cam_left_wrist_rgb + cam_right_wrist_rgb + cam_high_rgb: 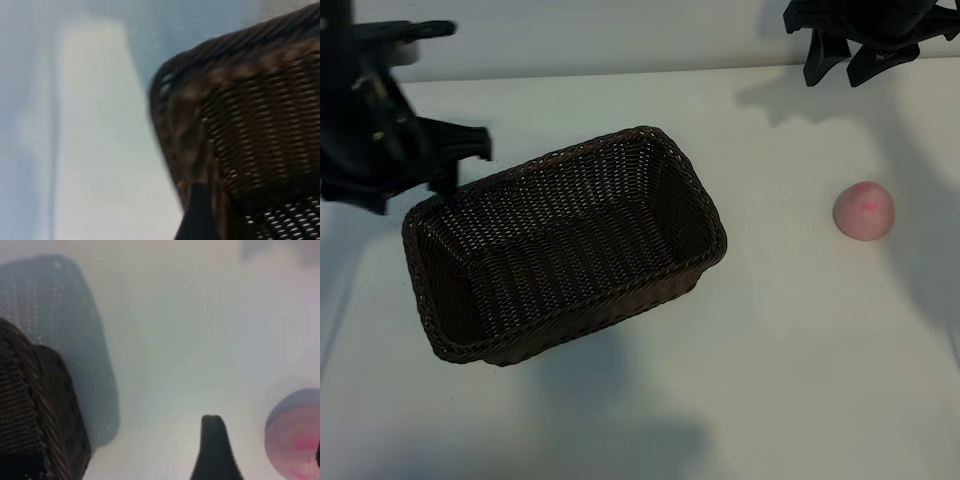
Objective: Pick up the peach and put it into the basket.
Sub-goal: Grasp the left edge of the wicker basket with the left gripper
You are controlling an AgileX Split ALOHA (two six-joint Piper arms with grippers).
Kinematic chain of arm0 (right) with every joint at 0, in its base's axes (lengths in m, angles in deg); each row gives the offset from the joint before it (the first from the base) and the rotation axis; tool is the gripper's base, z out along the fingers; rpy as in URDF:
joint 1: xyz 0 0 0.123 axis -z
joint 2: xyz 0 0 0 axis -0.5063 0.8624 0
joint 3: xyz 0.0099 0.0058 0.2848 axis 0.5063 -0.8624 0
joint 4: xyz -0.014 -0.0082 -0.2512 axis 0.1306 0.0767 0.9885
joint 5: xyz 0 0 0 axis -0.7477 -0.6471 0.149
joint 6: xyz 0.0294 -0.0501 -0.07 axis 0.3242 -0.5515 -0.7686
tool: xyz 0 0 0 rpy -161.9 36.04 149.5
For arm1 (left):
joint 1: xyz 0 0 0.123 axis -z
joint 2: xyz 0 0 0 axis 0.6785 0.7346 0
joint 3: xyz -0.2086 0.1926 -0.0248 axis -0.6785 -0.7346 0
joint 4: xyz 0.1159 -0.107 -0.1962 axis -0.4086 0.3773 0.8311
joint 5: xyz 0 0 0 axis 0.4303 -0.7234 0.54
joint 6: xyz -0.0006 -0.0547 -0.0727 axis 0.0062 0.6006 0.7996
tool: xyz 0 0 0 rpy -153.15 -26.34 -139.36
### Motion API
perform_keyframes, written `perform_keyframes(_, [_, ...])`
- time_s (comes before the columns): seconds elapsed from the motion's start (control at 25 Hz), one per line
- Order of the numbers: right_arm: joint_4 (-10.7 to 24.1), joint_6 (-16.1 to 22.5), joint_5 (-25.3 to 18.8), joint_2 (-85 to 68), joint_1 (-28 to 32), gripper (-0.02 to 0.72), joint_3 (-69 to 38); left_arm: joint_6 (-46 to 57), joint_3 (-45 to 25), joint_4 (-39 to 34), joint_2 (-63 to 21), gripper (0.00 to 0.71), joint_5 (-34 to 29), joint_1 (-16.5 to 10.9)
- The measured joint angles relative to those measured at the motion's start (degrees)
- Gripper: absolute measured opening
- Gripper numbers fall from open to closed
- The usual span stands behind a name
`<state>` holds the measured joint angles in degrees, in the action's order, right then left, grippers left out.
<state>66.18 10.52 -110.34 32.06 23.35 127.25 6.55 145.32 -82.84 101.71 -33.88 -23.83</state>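
Note:
The peach (864, 211), a small pale pink ball with a brighter pink blotch, lies alone on the white table at the right. The basket (672, 152), dark brown wicker with a braided rim, stands at an angle left of centre, and nothing shows inside it. My left gripper (460, 165) is open at the basket's far left corner; in the left wrist view one dark finger (200, 215) sits close against the basket rim (170, 100). My right gripper (840, 72) hangs open well above the table at the far right, behind the peach (295, 437), which shows beside one finger (215, 450).
The white table (790, 360) runs out to the front and right of the basket. A pale wall (620, 30) closes the far edge. The basket's corner (30, 405) and its shadow also show in the right wrist view.

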Motion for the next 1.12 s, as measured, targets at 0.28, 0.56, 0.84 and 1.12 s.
perform_keyframes(0.28, [0.00,0.00,0.00,0.00,0.00,0.482,0.00,5.03,-8.39,-1.59,-5.79,0.592,4.94,0.06])
perform_keyframes(0.56, [0.00,-0.06,0.00,0.00,0.00,0.482,0.00,9.18,-19.28,-1.59,-5.72,0.592,11.54,0.06])
perform_keyframes(0.84, [-0.02,-0.11,0.00,0.00,0.00,0.482,0.00,13.11,-24.88,-1.69,-5.24,0.592,21.51,-0.48])
perform_keyframes(1.12, [-0.06,-0.11,0.00,0.00,0.00,0.482,0.00,15.74,-24.93,-1.52,0.12,0.592,24.74,-0.48])
